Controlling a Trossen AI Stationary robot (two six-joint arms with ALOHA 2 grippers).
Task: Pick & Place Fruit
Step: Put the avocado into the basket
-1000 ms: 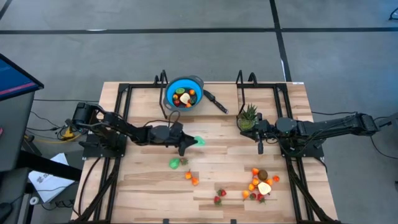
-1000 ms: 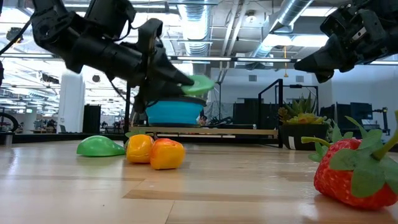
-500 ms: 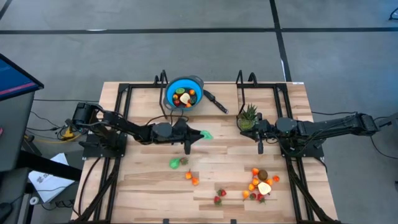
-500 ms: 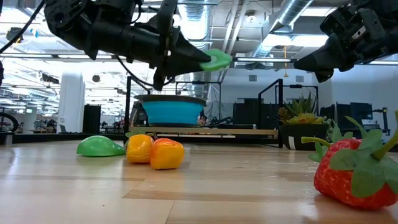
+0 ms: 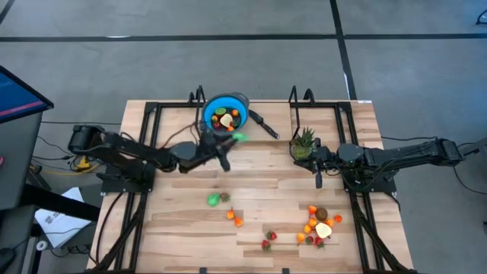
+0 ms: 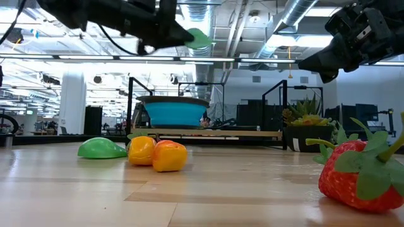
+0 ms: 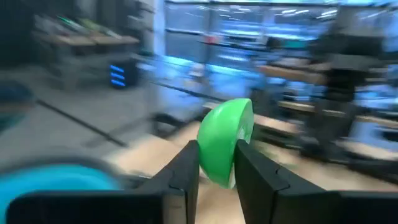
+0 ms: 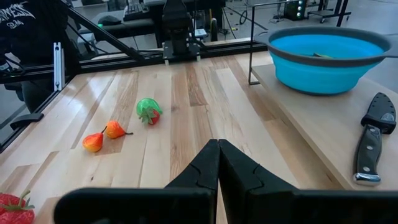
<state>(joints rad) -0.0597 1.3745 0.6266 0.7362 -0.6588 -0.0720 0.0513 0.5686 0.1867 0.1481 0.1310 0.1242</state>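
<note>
My left gripper (image 5: 230, 141) is shut on a green fruit piece (image 7: 225, 142), raised high above the table just before the near rim of the blue bowl (image 5: 226, 114), which holds several fruits. More fruit lies on the table: a green-topped piece (image 5: 215, 199), orange pieces (image 5: 233, 218), strawberries (image 5: 268, 240) and a cluster (image 5: 318, 226) at the near right. My right gripper (image 5: 318, 181) hangs shut with nothing in it beside the potted plant (image 5: 303, 143). My left gripper pinches the green piece between its two fingers (image 7: 186, 168), one on each flat side of its lower part (image 7: 217, 171). The fingers reach about level from the table's left. The piece stands out beyond the fingertips, lifted clear of table and bowl (image 6: 199, 38).
A black-handled knife (image 5: 264, 124) lies right of the bowl on the raised board (image 8: 323, 124). Black frame rails (image 5: 152, 137) run along both sides of the table. Bare wood lies in the middle between the arms.
My left gripper has risen well above the table and gone toward the far edge, up to the bowl, rolling its wrist as it went. The green piece has stayed between its fingers and gone up with it.
</note>
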